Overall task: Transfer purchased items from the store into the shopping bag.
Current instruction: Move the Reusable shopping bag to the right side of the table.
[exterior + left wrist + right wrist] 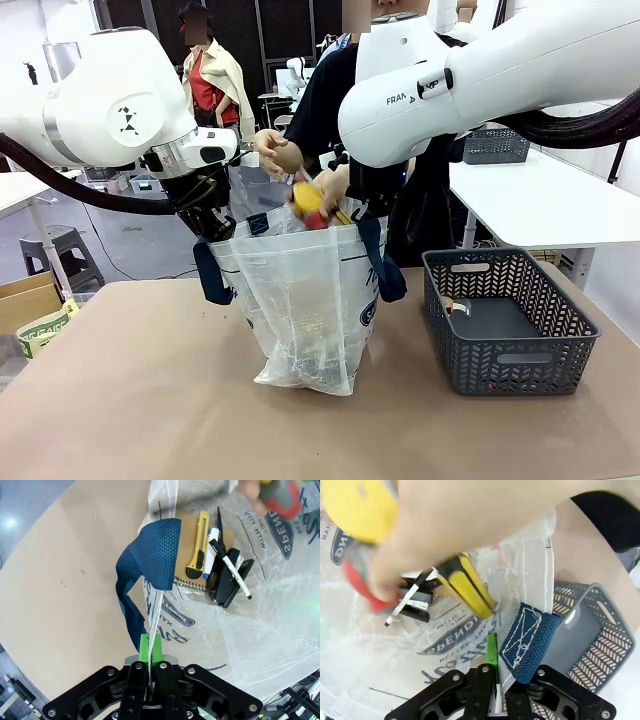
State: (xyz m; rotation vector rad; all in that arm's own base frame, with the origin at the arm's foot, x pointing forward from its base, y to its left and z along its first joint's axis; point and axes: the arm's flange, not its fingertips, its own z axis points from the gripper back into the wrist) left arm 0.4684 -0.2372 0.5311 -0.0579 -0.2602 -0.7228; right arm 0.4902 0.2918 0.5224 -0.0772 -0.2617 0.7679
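The left gripper (150, 647) and right gripper (492, 650) each pinch tight on the rim of the tall translucent plastic shopping bag (300, 300) mid-table. I'd say that keeps its mouth open for a person's hand (335, 185) lowering one yellow-and-red tool (308, 203). It has two navy strap handles (212, 275). One dark grey lattice basket (520, 365) stands beside it, almost bare.

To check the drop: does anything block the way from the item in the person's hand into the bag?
Nothing visible does. The red and yellow item sits right above the shopping bag, whose rim the left gripper and right gripper pinch apart.
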